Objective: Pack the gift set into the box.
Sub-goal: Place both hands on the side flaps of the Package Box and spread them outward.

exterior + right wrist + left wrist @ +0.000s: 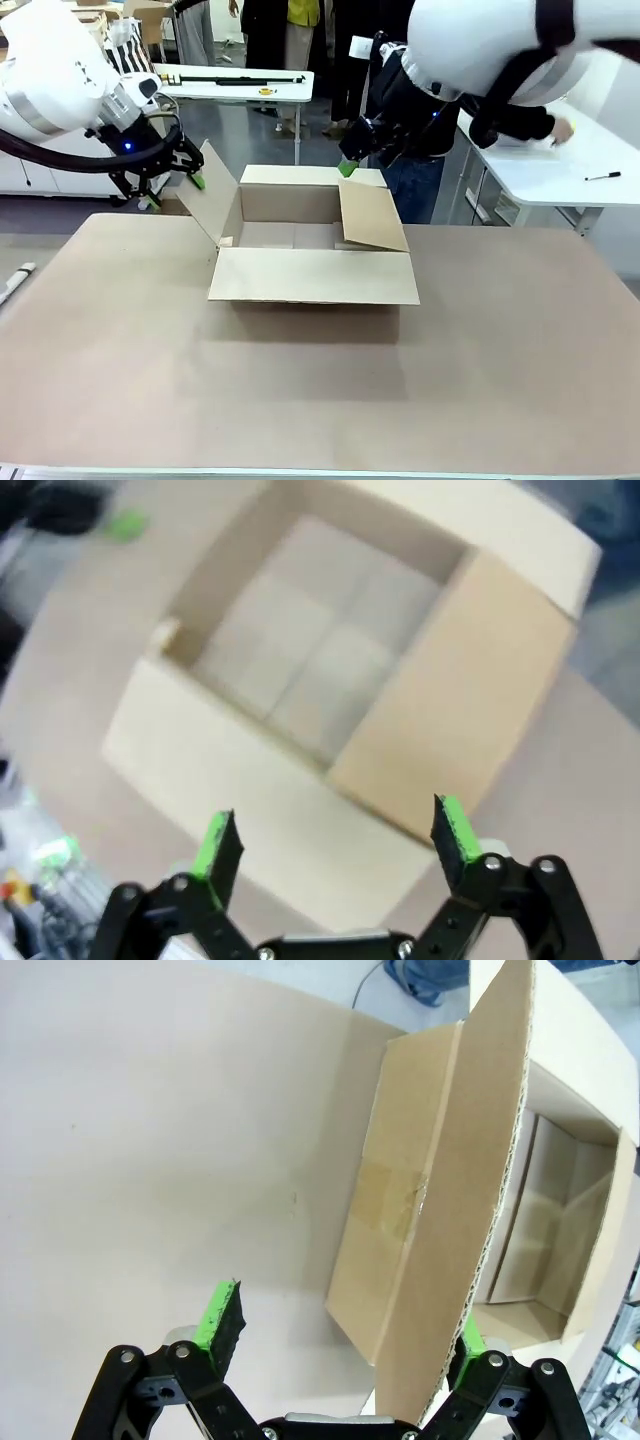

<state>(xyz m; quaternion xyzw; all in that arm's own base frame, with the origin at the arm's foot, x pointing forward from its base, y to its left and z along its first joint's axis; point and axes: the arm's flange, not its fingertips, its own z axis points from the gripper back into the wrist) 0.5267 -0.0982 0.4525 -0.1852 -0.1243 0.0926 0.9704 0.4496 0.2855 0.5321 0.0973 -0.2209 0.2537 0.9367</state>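
**Desk:** What did you have in front of you?

**Me:** One surface [520,380], and at its middle one box [290,205], top open and its floor bare cardboard. I reckoned the packing hadn't begun, so I was clearing the mouth first.

**Desk:** How were the flaps?

**Me:** There were four. The near flap [315,275] lay flat toward me, and the far flap [290,175] was folded outward. The left flap [210,195] leaned outward. The right flap [372,215] sagged in over the opening, and I judged it would block anything going in.

**Desk:** And the arms?

**Me:** Two pincers, both with jaws apart and gripping nothing. The left pincer [343,1332] straddled the left flap's edge. The cardboard ran between its two green pads [222,1318] and sat close to one of them, I think so it could hold that flap back. The right pincer [335,838] hovered over the box near its far right corner, above the sagging flap. That looked well placed to nudge the flap outward.
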